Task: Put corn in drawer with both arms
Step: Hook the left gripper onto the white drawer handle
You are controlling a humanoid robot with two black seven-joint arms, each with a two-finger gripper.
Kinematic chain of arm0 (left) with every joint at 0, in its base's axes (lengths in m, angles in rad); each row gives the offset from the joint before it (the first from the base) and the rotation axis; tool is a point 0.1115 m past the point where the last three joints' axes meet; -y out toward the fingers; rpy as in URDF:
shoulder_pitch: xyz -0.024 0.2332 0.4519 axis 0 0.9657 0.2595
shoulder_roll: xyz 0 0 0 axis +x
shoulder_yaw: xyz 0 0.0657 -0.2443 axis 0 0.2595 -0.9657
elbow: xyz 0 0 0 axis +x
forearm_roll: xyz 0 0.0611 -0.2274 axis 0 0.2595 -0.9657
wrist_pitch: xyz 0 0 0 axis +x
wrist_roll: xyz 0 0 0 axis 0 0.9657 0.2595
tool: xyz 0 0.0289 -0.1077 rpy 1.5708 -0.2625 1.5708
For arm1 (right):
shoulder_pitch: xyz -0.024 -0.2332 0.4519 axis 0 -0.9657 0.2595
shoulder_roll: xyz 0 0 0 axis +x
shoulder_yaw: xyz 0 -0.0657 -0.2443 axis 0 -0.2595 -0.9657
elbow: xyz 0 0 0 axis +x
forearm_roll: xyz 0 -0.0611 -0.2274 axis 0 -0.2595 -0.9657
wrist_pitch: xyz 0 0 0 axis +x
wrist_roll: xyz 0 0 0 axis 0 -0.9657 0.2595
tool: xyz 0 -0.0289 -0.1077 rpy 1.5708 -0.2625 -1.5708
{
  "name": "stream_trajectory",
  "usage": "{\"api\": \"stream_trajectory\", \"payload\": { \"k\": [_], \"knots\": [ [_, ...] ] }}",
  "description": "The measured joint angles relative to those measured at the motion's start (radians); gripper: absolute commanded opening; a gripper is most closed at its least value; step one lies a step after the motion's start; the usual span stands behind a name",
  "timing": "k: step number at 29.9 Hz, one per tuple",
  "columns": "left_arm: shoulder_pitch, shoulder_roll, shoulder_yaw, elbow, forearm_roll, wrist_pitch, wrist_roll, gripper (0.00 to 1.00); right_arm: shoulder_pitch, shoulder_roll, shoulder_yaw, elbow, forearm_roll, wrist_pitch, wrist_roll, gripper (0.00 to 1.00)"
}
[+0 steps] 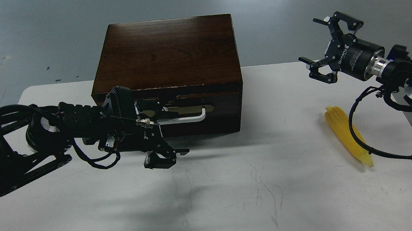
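Drawer (176,124) shut, centre frame. Left tool (166,157) at handle (185,117), state unclear; may slip off. Right tool (328,49) spread, upper right; corn (343,131) untouched.

Left hand (164,157) covers the left part of the drawer (207,125) front & the left end of the white handle (186,117); whether its fingers touch the handle can't be told, nor how wide they stand. Both arms cut off at frame sides. A black cable (360,140) crosses the corn (343,131), hiding a strip of it. Worktop (216,207) cut off at the bottom edge and both near corners. Drawer inside not visible.
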Motion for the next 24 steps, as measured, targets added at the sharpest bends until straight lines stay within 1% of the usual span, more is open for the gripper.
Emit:
{"api": "stream_trajectory", "payload": {
  "k": [24],
  "knots": [
    [-0.006,0.016,0.002,-0.002,0.0,-0.001,0.0,0.98,0.001,0.002,0.0,0.0,0.0,0.0,0.001,1.0]
  ]
}}
